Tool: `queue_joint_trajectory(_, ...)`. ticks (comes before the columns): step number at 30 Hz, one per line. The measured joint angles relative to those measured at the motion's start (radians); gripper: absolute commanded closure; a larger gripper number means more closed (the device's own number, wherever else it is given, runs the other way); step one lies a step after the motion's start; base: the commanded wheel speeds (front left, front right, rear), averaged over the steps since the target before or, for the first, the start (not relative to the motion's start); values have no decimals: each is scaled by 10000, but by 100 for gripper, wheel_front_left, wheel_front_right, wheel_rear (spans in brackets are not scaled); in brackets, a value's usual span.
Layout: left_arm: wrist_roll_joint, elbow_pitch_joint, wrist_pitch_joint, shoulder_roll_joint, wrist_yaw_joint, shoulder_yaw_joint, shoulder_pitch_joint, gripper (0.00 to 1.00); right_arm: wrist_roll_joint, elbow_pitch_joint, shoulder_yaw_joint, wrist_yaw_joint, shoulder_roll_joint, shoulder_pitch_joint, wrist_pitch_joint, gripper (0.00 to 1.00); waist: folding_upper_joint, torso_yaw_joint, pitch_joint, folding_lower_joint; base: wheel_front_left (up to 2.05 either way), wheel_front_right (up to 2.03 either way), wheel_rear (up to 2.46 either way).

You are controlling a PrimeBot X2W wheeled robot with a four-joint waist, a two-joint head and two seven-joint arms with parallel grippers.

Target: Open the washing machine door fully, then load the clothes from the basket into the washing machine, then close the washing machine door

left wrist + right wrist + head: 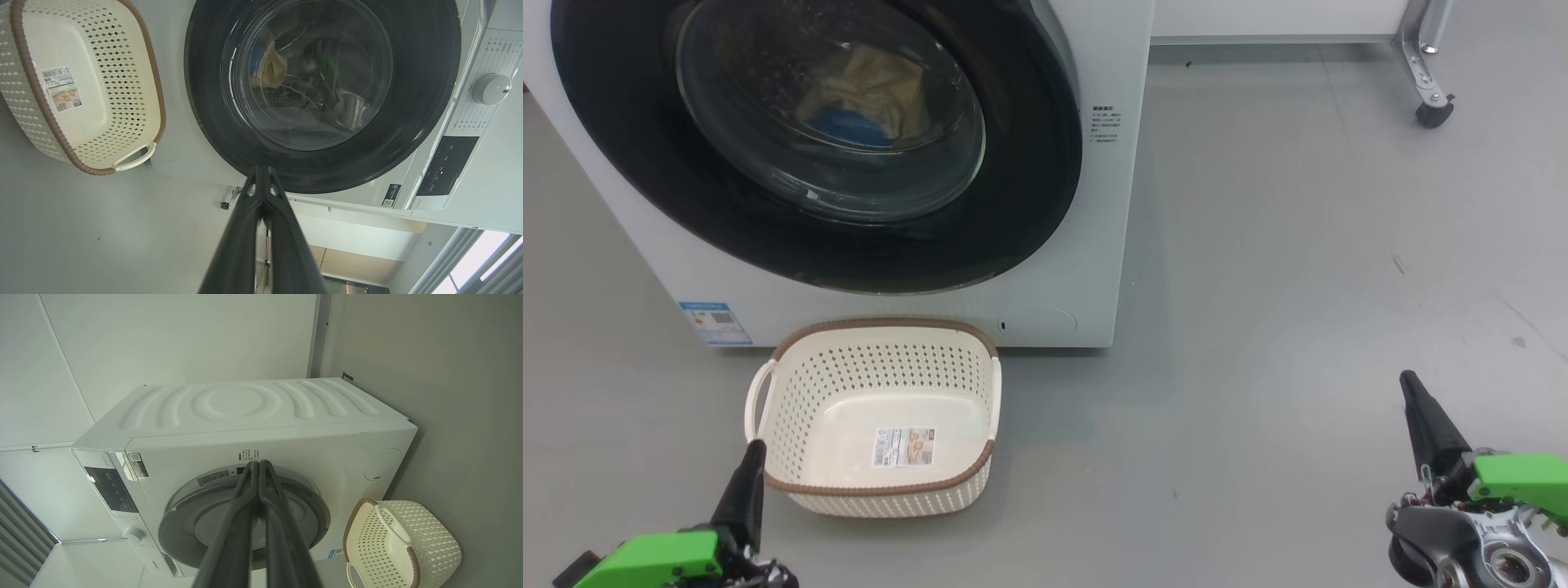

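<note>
The white washing machine [1094, 204] stands ahead with its round black door [1029, 204] shut flat against the front. Through the glass window the clothes [870, 94] lie inside the drum, cream fabric with a blue patch. The cream basket [792, 384] sits on the floor just below the door, holding nothing but its label sticker. My left gripper [756, 447] is shut at the basket's near left corner, close beside the rim. My right gripper [1407, 380] is shut far to the right over bare floor. The left wrist view also has the door [421, 102], clothes [273, 67] and basket [24, 102].
Grey floor spreads to the right of the machine. A metal frame leg with a caster wheel [1433, 110] stands at the far right back. In the right wrist view the machine [286, 453] backs against a pale wall, with the basket [433, 539] beside it.
</note>
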Motion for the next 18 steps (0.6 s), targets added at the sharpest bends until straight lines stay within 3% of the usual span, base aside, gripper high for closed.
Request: queue_joint_trajectory(18, 10, 0, 0, -4, 0, 27, -1, 100, 0, 0, -27, 0, 17, 0, 17, 100, 0, 0, 0, 0, 0, 0, 0)
